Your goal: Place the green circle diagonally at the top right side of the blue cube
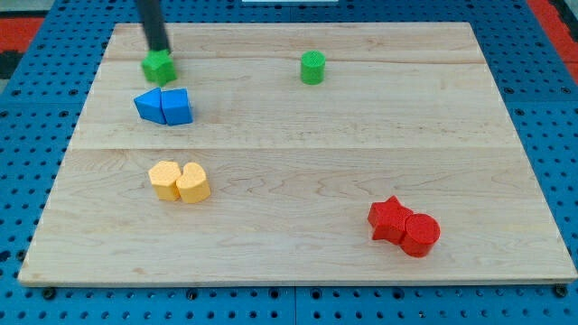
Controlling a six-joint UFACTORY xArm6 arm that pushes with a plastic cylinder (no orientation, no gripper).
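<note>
The green circle (312, 68) stands alone near the view's top, right of centre. The blue cube (177, 106) sits at the upper left, touching a second blue block (149, 106) on its left. My tip (160, 51) is at the upper left, right at the top edge of a green star-like block (158, 68), which lies just above the blue pair. The tip is far to the left of the green circle.
Two yellow blocks (179, 181) touch each other left of centre. A red star (389, 218) and a red cylinder (419, 234) touch at the lower right. The wooden board (298, 144) lies on a blue pegboard surface (18, 181).
</note>
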